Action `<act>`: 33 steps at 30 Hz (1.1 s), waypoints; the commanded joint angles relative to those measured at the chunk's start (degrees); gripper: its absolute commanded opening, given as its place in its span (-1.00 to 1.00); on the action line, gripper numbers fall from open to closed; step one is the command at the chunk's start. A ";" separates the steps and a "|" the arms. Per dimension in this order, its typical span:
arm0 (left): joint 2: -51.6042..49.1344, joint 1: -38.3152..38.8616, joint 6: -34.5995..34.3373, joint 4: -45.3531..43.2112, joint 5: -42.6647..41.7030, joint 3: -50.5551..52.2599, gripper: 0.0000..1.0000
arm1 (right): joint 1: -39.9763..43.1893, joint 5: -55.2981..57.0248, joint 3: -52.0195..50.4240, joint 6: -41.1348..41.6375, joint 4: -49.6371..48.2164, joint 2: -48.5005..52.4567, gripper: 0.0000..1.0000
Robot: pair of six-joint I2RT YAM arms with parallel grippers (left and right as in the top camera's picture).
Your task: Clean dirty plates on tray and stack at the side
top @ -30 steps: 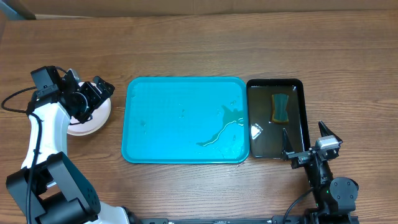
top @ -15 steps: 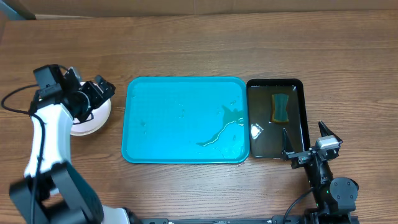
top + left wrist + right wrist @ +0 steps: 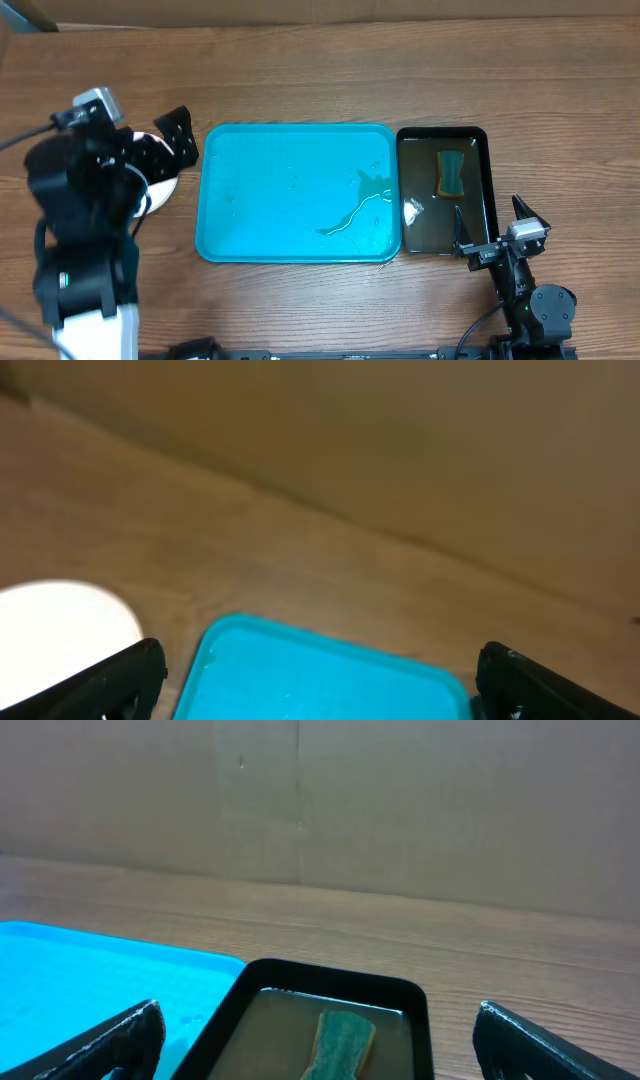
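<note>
Left side: the left arm (image 3: 85, 220) stands raised over the left edge of the table (image 3: 300, 70) and hides much of that area from above; the left gripper (image 3: 168, 145) sits above the table surface, just left of the turquoise tray (image 3: 290, 215); its jaws are spread wide and released, with nothing between the fingers (image 3: 115, 682) in the left wrist view.

Task items: a white plate (image 3: 165, 186) lies on the table just beside the tray's left short edge, off the tray; only a sliver of its rim shows past the arm from above; the left wrist view shows it as a pale disc at lower left; whether further plates lie stacked under it cannot be told.

Tray condition: the turquoise tray lies flat at mid-table, long side running left to right; a thin streak of liquid (image 3: 362, 200) crosses its right half.

Right side: a narrower black tray (image 3: 480, 200) sits against the right edge of the turquoise tray; a green and yellow sponge (image 3: 452, 172) lies in its far half, in shallow water.

The right gripper (image 3: 490, 222) is parked at the near right corner of the black tray; its jaws are released and wide apart, holding nothing; a cardboard wall (image 3: 320, 800) closes off the far side of the table.
</note>
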State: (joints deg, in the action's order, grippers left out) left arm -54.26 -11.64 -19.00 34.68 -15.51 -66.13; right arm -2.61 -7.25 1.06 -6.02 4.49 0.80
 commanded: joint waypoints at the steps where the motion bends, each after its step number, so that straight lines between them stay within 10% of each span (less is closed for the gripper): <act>1: 7.26 2.43 1.86 0.04 1.36 2.12 0.99 | 0.22 0.07 -0.59 -0.24 -0.28 -0.63 1.00; 14: 34.64 4.22 2.51 -0.90 2.86 28.44 0.99 | 0.22 0.07 -0.59 -0.24 -0.28 -0.63 1.00; 26: 53.09 4.22 2.32 -51.17 6.45 51.95 1.00 | 0.22 0.07 -0.59 -0.24 -0.28 -0.63 1.00; 33: 54.05 5.53 2.38 -57.13 11.78 59.12 0.99 | 0.22 0.07 -0.61 -0.24 -0.28 -0.63 1.00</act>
State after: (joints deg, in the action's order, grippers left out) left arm -0.84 -7.25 -17.56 -22.15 -7.53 -10.09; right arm -2.61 -7.25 1.06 -6.02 4.49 0.78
